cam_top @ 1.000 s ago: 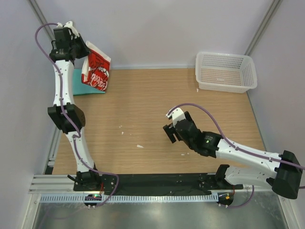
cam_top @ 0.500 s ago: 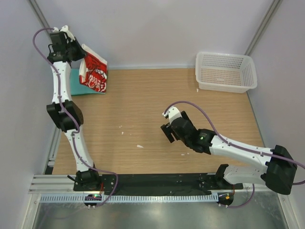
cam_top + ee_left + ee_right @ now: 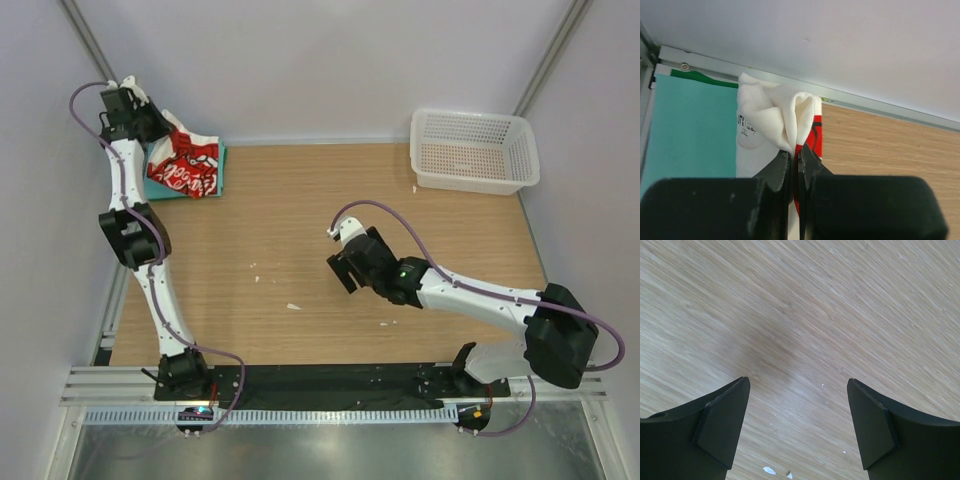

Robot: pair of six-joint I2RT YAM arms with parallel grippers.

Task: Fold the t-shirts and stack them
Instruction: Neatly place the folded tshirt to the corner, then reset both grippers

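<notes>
Two shirts almost stacked; left gripper (image 3: 796,152) pinches the white shirt (image 3: 772,117), crumpled over the teal shirt (image 3: 690,125); right gripper (image 3: 797,390) gapes empty.

I see soft, matt cloth in the white-and-red t-shirt (image 3: 185,165) and teal t-shirt (image 3: 690,125) at ten o'clock, a grained matt wooden tabletop (image 3: 300,200), and a perforated white plastic basket (image 3: 465,183) at one o'clock.

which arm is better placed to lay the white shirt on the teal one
Left. The left gripper is shut on the white shirt over the teal shirt; the right gripper is open, far away.
</notes>
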